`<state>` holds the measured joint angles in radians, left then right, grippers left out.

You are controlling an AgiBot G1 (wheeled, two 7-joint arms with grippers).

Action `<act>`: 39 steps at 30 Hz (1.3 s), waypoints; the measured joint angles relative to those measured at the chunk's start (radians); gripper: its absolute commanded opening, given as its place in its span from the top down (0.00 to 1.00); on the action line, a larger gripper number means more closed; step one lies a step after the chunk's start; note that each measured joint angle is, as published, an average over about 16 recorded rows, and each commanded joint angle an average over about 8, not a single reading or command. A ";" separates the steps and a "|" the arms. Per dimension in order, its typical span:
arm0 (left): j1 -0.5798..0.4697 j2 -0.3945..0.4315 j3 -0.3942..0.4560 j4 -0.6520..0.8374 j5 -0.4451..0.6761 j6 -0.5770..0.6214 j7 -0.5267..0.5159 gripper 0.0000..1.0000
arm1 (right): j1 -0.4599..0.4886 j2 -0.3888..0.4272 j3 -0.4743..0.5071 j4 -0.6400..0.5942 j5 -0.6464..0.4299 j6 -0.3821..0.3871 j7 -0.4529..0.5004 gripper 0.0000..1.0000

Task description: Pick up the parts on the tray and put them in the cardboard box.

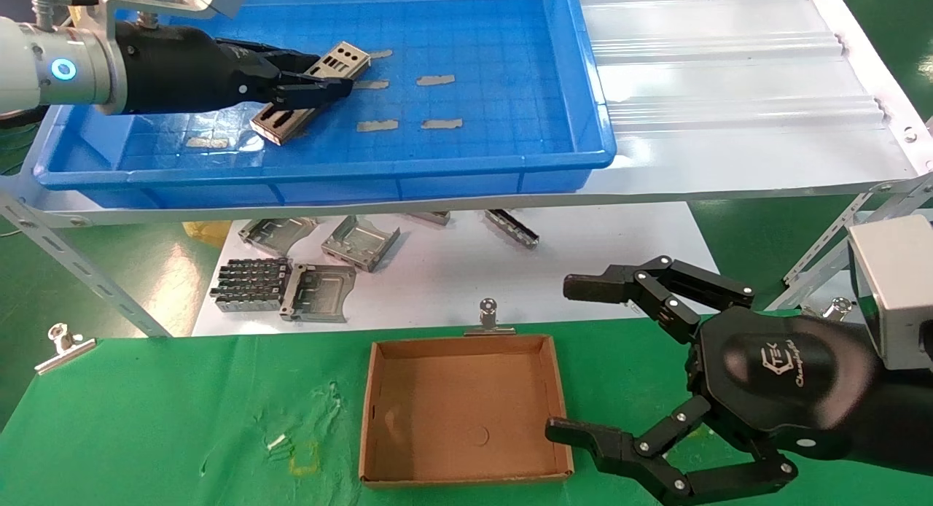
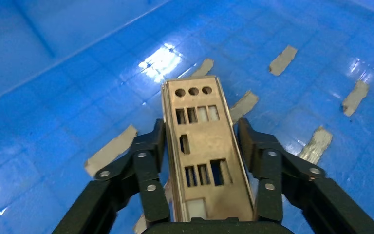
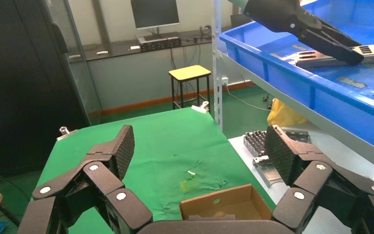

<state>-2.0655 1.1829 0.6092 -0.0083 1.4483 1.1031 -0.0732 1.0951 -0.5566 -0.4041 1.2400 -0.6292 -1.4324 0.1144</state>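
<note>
**Left end effector closes on part in tray**

The left end effector (image 2: 202,146) is closing around a part (image 2: 204,156) at its long edges, inside the tray (image 1: 321,174). The right end effector (image 1: 583,360) waits wide beside the empty box (image 1: 463,411), leaving it accessible.

Glossy blue plastic tray (image 1: 466,174); dull metal part (image 2: 204,151) (smudged); matt cardboard box (image 1: 459,411).
</note>
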 measured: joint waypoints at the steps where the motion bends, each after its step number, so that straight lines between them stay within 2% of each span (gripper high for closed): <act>1: -0.001 -0.001 0.000 0.000 0.000 0.001 0.000 1.00 | 0.000 0.000 0.000 0.000 0.000 0.000 0.000 0.00; 16: -0.020 -0.024 -0.004 -0.004 -0.005 -0.015 0.024 1.00 | 0.000 0.000 0.000 0.000 0.000 0.000 0.000 0.00; 36: -0.026 -0.005 0.006 0.010 0.009 -0.043 0.010 1.00 | 0.000 0.000 0.000 0.000 0.000 0.000 0.000 0.00; 37: -0.026 -0.004 0.007 0.010 0.011 -0.044 0.010 0.98 | 0.000 0.000 0.000 0.000 0.000 0.000 0.000 0.00; 38: -0.026 -0.004 0.009 0.010 0.014 -0.044 0.011 0.92 | 0.000 0.000 0.000 0.000 0.000 0.000 0.000 0.00; 39: -0.026 -0.003 0.011 0.010 0.016 -0.045 0.011 0.80 | 0.000 0.000 0.000 0.000 0.000 0.000 0.000 0.00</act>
<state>-2.0911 1.1798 0.6199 0.0017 1.4643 1.0586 -0.0622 1.0951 -0.5565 -0.4041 1.2400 -0.6291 -1.4324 0.1144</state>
